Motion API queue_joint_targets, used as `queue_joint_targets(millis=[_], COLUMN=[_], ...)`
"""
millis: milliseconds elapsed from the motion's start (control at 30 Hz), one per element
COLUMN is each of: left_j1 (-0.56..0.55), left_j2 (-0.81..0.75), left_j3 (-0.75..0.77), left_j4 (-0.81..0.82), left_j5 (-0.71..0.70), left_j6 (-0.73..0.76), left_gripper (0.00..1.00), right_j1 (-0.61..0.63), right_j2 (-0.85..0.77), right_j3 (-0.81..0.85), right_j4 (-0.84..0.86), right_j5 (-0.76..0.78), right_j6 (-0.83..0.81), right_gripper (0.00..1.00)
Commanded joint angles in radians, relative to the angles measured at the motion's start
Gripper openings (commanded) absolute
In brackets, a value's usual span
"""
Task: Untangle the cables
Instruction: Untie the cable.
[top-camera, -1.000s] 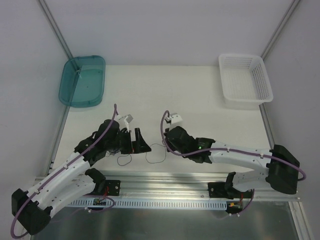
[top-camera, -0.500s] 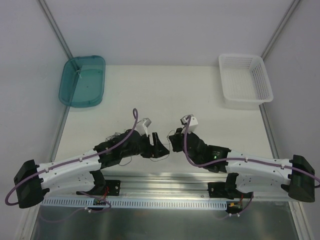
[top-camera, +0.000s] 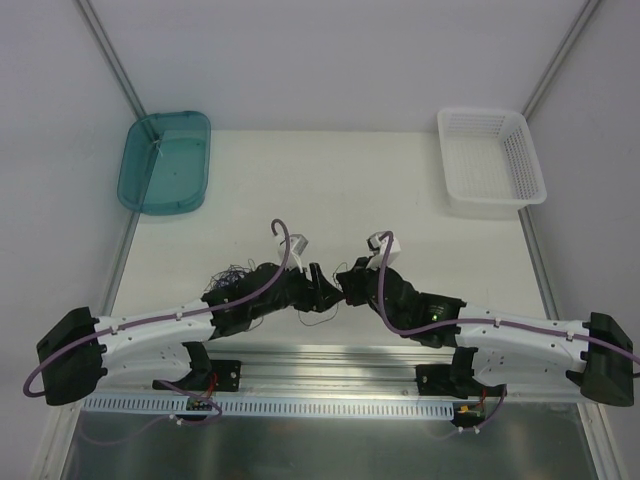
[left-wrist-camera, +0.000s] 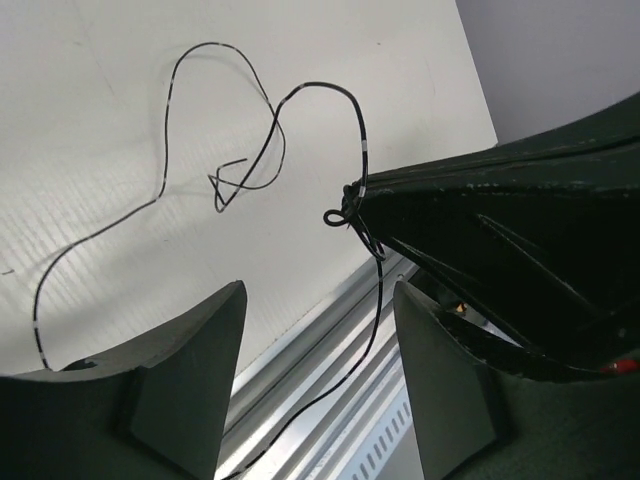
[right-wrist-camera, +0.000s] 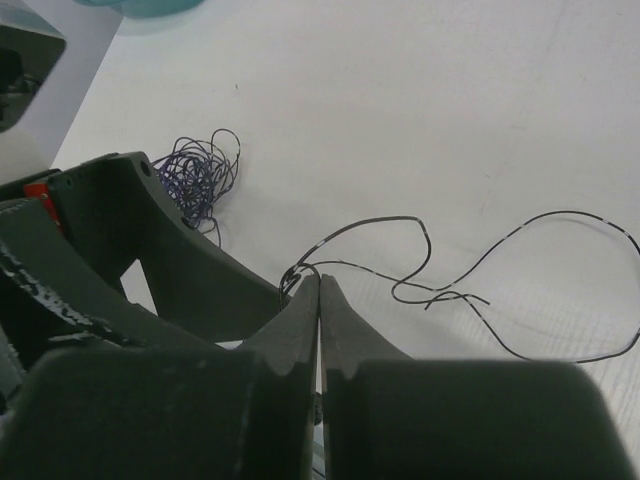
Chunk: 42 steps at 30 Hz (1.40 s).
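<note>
The cables are a small dark purple bundle (top-camera: 230, 274) lying on the white table behind my left arm; it also shows in the right wrist view (right-wrist-camera: 200, 175). One thin black strand (left-wrist-camera: 250, 170) lies apart in loose loops. My right gripper (top-camera: 343, 281) is shut on a small knot of this strand (right-wrist-camera: 296, 274), with the rest trailing right on the table (right-wrist-camera: 480, 270). My left gripper (top-camera: 318, 283) is open, tip to tip with the right one. The strand's free end hangs down between the left fingers (left-wrist-camera: 190, 380) without touching them.
A teal tray (top-camera: 128, 165) stands at the back left and a white mesh basket (top-camera: 495, 205) at the back right. An aluminium rail (top-camera: 330, 360) runs along the near table edge, just below both grippers.
The left gripper has moved toward the right one and they now meet near the table's front centre. The left arm swung right, uncovering the bundle. The right gripper has taken hold of the loose strand.
</note>
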Motion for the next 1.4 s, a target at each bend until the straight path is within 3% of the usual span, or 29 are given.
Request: queue_joint_targets(millis=[0, 267, 467, 800, 1100, 1367], left_j1=[-0.012, -0.014, -0.014, -0.014, -0.014, -0.014], left_j2=[-0.093, -0.327, -0.401, -0.380, -0.394, -0.386], left_j3=[-0.051, -0.153, -0.159, -0.130, -0.139, -0.130], left_j4=[0.075, 0.077, 0.111, 0.203, 0.246, 0.269], left_j5=[-0.046, -0.070, 0.000, 0.066, 0.193, 0.215], left_j6=[0.116, 0.434, 0.692, 0.821, 0.827, 0.856], left_gripper=[0.62, 0.64, 0.68, 0.66, 0.62, 0.51], right_j1=[0.006, -0.077, -0.132, -0.139, -0.139, -0.140], right_j2=[-0.038, -0.082, -0.078, -0.072, -0.085, -0.075], right_j3=[-0.008, 0.076, 0.168, 0.188, 0.154, 0.151], right_j4=[0.046, -0.110, -0.216, -0.190, -0.127, -0.106], right_j5=[-0.041, -0.284, -0.450, -0.516, -0.516, -0.533], right_j6=[-0.016, -0.076, -0.081, -0.023, 0.024, 0.024], right_gripper=[0.01, 0.01, 0.01, 0.01, 0.01, 0.01])
